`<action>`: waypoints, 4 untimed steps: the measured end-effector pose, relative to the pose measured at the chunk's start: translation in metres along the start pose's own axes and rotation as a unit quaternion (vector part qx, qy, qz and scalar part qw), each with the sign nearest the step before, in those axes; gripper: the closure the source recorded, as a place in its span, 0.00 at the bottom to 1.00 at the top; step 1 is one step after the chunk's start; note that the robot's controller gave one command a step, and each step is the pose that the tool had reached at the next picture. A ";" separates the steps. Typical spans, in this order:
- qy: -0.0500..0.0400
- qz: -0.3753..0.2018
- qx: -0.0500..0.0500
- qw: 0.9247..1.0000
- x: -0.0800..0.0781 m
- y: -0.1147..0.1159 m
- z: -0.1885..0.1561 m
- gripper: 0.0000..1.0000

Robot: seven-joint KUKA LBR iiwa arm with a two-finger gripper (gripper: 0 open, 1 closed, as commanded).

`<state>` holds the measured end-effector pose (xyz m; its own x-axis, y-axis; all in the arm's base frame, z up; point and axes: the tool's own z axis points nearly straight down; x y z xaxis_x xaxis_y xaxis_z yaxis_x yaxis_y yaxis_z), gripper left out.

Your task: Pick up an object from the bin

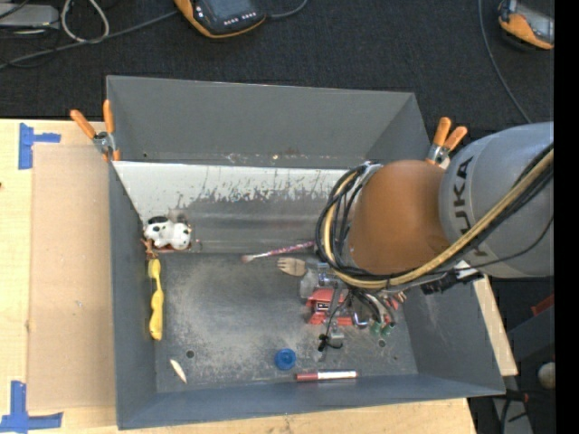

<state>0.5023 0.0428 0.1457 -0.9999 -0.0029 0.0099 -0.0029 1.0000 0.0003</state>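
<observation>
Closest to my camera is the big grey arm link [507, 197], with the black letters "UKA" readable on it. Next to it is the rounded orange-brown wrist cover [393, 215], looped in black cables. Below them the gripper [327, 334] hangs low over the bin floor, and I cannot tell whether it is open or closed. A small red blocky thing [317, 307] lies right at the gripper, half hidden by wiring.

Just beyond the gripper, toward the far wall, lie a pale wooden fork [291, 266] and a thin pink stick [280, 250]. On its near side sit a round blue cap [285, 359] and a red-and-white pen [326, 376]. Well apart, toward the view's left, are a white-and-black toy animal [168, 233], a long yellow plastic piece [156, 298] and a short wooden peg [178, 370].

The grey metal bin [262, 134] has a scuffed floor and a scratched far wall. Past it is dark flooring with an orange-and-black handheld pendant [217, 7].
</observation>
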 end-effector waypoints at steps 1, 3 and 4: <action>-0.004 0.001 0.000 1.000 -0.002 0.000 -0.004 0.00; -0.003 0.019 -0.001 1.000 0.004 -0.086 0.009 0.00; -0.005 0.141 -0.002 0.990 -0.026 -0.088 0.044 0.00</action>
<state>0.5278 -0.0448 0.1018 -0.9612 0.2760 -0.0001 0.2760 0.9612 0.0022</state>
